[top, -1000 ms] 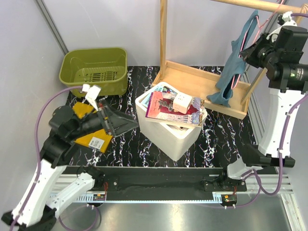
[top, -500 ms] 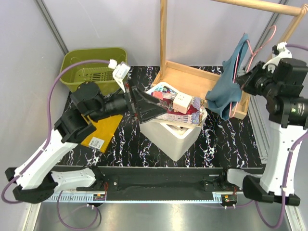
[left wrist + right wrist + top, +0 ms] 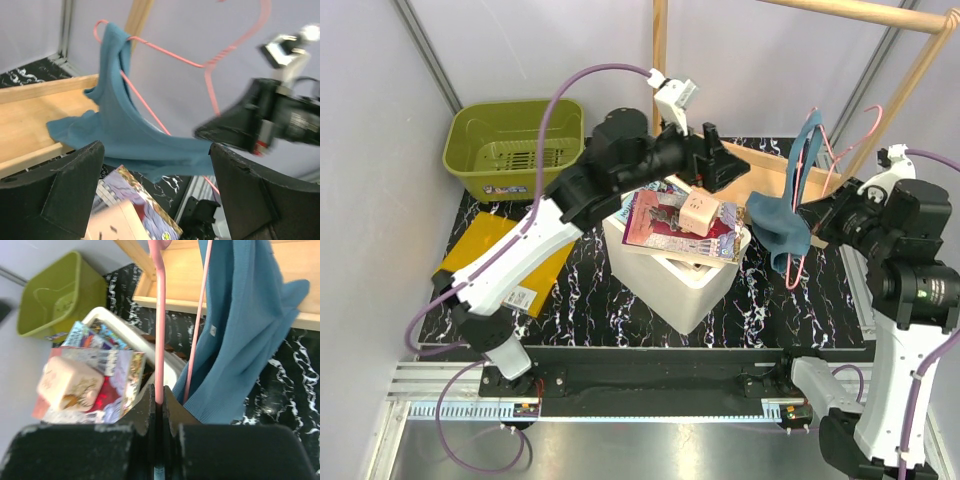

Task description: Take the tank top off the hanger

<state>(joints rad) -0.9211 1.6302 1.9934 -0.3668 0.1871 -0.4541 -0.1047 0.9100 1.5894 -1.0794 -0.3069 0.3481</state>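
Observation:
The teal-blue tank top (image 3: 778,226) hangs limp from the pink wire hanger (image 3: 828,152), held in the air to the right of the white box and clear of the wooden rail. My right gripper (image 3: 817,214) is shut on one wire of the hanger (image 3: 159,330), with the tank top (image 3: 240,350) draped just left of my fingers. My left gripper (image 3: 727,166) is open above the box and faces the tank top (image 3: 125,135), which spreads between my fingers a short way ahead. The hanger (image 3: 170,50) shows above it. Nothing is held in the left gripper (image 3: 157,170).
The white box (image 3: 680,285) in the middle holds books and a pink cube (image 3: 697,213). The wooden rack's tray (image 3: 760,160) and post (image 3: 659,60) stand behind it. A green basket (image 3: 515,145) is at the back left, and a yellow packet (image 3: 505,270) lies left.
My left arm has swung from the left side up and across the box toward the tank top. My right gripper has carried the hanger and tank top down off the rail.

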